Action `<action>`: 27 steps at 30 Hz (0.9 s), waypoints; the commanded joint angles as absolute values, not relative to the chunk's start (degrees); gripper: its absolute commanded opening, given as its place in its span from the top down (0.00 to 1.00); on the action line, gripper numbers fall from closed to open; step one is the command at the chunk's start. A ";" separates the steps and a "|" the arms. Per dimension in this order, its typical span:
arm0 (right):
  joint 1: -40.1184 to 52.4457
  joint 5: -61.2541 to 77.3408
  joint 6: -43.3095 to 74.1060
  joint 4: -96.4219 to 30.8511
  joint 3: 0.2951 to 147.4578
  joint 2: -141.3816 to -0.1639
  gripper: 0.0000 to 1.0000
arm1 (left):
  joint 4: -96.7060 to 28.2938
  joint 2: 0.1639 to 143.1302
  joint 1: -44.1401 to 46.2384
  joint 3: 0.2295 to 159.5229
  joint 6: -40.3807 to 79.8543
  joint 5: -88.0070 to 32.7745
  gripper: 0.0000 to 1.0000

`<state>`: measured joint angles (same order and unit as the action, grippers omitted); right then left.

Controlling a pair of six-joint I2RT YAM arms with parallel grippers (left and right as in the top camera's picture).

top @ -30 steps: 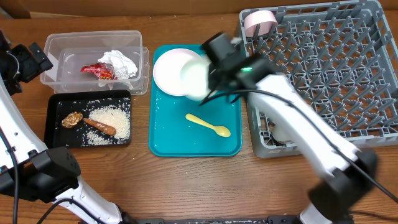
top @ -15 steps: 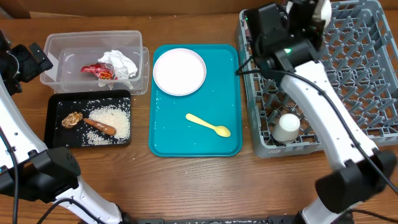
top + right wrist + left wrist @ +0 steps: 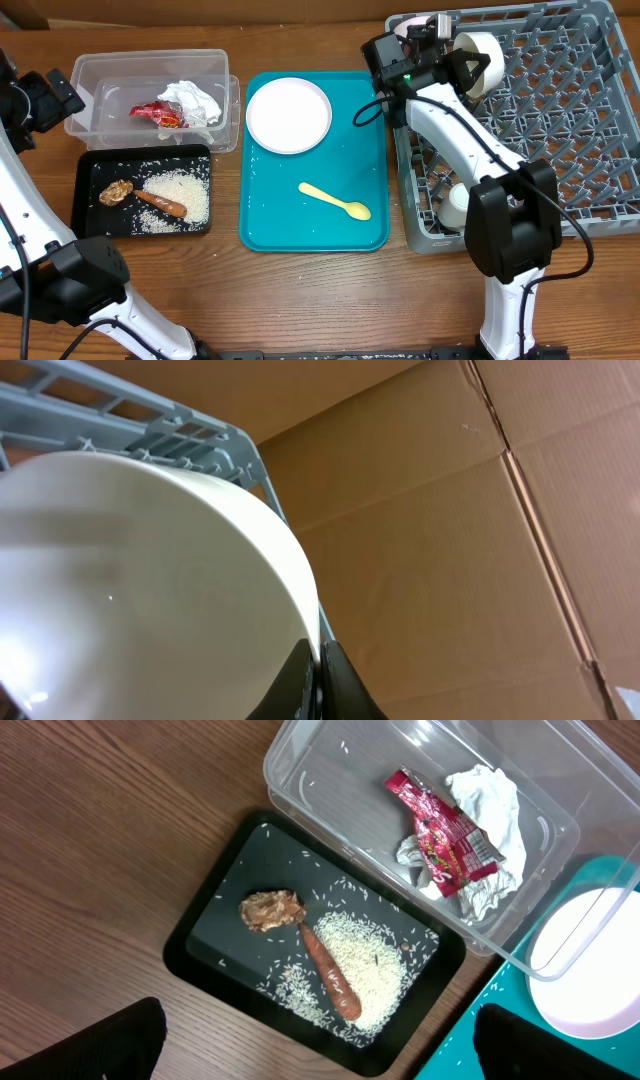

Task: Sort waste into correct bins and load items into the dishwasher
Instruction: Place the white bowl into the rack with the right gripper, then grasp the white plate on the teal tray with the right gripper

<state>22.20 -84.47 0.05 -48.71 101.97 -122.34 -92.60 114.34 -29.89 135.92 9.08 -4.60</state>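
Observation:
My right gripper (image 3: 452, 66) (image 3: 318, 652) is shut on the rim of a white bowl (image 3: 481, 57) (image 3: 150, 580), holding it tilted above the back left of the grey dishwasher rack (image 3: 560, 110) (image 3: 150, 430). In the rack are a pale bowl (image 3: 415, 31) and a small white cup (image 3: 456, 205). A white plate (image 3: 288, 115) and a yellow spoon (image 3: 335, 201) lie on the teal tray (image 3: 315, 228). My left gripper (image 3: 38, 100) (image 3: 320, 1015) hangs open above the black tray (image 3: 205, 935), nothing between its fingers. The black tray (image 3: 92, 222) holds the sausage (image 3: 160, 203) (image 3: 328, 970), food lump (image 3: 115, 191) (image 3: 270, 909) and rice (image 3: 187, 190) (image 3: 365, 970).
The clear tub (image 3: 150, 70) (image 3: 330, 760) at the back left holds the red foil wrapper (image 3: 160, 115) (image 3: 440, 825) and the crumpled napkin (image 3: 193, 100) (image 3: 492, 810). A cardboard wall (image 3: 470, 530) stands behind the rack. Bare wood table (image 3: 300, 300) runs along the front.
My right arm has carried the white bowl from over the plate on the teal tray to the rack's back left corner and tipped it on edge. The left arm stayed put.

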 commanded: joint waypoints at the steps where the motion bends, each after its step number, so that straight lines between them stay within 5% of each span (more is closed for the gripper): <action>1: 21.98 -86.11 0.03 -48.51 101.27 -122.80 0.96 | -92.53 114.65 -29.98 136.97 9.26 -4.27 0.00; 22: 22.85 -72.69 6.26 -53.87 96.71 -122.83 0.96 | -92.51 114.65 -29.98 136.97 9.23 -4.27 0.00; 27: 26.28 -72.69 6.22 -55.51 96.71 -122.83 0.85 | -92.53 114.65 -29.98 136.97 9.26 -4.27 0.00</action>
